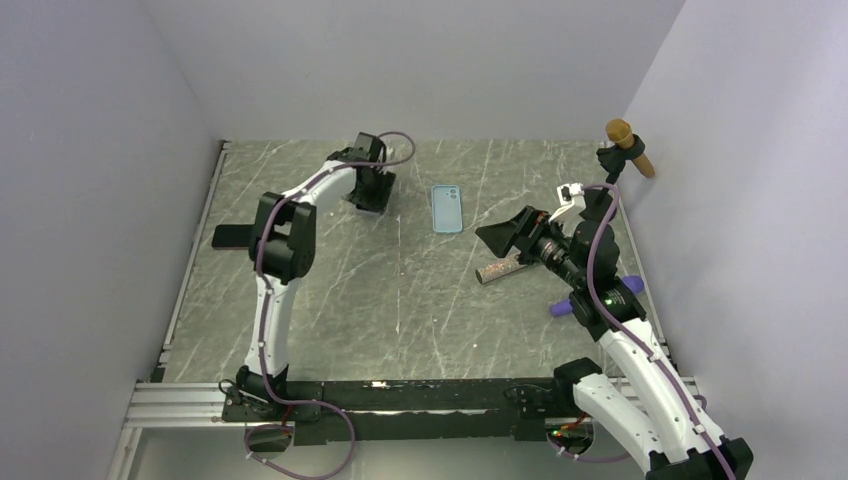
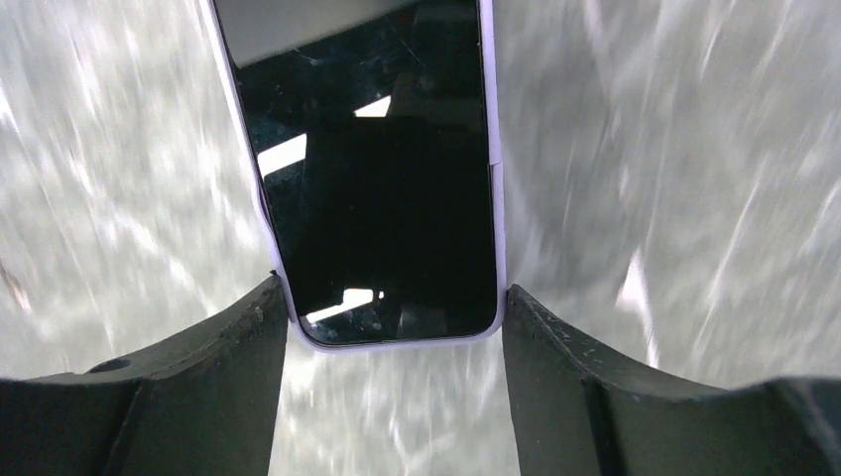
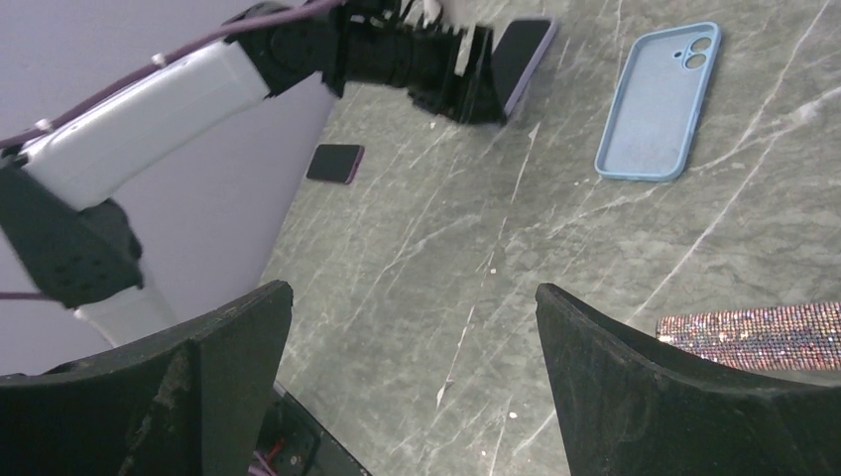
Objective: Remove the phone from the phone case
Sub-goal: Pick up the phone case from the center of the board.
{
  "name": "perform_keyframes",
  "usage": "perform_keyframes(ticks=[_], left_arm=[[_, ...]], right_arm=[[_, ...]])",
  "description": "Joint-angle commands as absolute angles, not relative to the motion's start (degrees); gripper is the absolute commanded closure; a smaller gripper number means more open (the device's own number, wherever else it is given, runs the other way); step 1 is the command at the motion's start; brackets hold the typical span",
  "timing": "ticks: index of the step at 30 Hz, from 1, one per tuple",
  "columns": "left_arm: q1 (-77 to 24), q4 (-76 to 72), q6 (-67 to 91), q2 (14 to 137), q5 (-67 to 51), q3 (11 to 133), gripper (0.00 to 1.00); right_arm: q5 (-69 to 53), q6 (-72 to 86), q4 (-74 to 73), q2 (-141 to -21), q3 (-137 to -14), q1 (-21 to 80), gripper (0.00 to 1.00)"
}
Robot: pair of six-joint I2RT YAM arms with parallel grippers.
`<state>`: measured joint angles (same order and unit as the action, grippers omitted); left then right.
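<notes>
A phone (image 2: 382,198) with a dark screen sits in a lilac phone case (image 2: 397,343). My left gripper (image 2: 394,288) is shut on it, one finger pressed on each long side near its lower end. From the right wrist view the phone (image 3: 521,58) stands tilted in the left gripper (image 3: 476,79), above the table. From above, the left gripper (image 1: 368,190) is at the back left and covers the phone. My right gripper (image 1: 510,235) hovers open over the right side, and its fingers (image 3: 415,293) hold nothing.
An empty light blue case (image 1: 446,208) lies flat at the back middle. A glittery case (image 1: 500,268) lies by the right gripper. A dark phone (image 1: 232,236) rests at the left edge. A purple object (image 1: 560,307) and a brown-tipped stand (image 1: 630,147) are at the right.
</notes>
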<state>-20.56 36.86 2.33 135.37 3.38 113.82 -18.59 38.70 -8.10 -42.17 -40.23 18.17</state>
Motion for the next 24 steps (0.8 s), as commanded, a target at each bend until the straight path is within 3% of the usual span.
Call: perform_keyframes(ticks=[1,3,7,15,24], left_arm=[[-20.3,37.5,3.2,123.6,3.5,100.9,0.39],[-20.1,38.4,2.8,123.2,3.6,100.8,0.17],[-19.0,40.6,3.4,126.2,2.4,105.6,0.03],[-18.4,45.7,1.6,136.2,1.4,119.2,0.01],[-18.5,45.8,1.9,137.7,-0.2,118.2,0.02]], right_arm=[[-19.9,39.5,-3.4,-42.8,-40.4,18.0,0.04],[-20.3,39.6,-3.1,-43.1,-40.2,18.0,0.04],[-20.4,39.4,-3.5,-42.5,-39.9,18.0,0.04],[-18.1,38.0,-7.2,-39.8,-40.7,18.0,0.04],[-19.3,39.2,-5.6,-41.1,-40.3,18.0,0.04]])
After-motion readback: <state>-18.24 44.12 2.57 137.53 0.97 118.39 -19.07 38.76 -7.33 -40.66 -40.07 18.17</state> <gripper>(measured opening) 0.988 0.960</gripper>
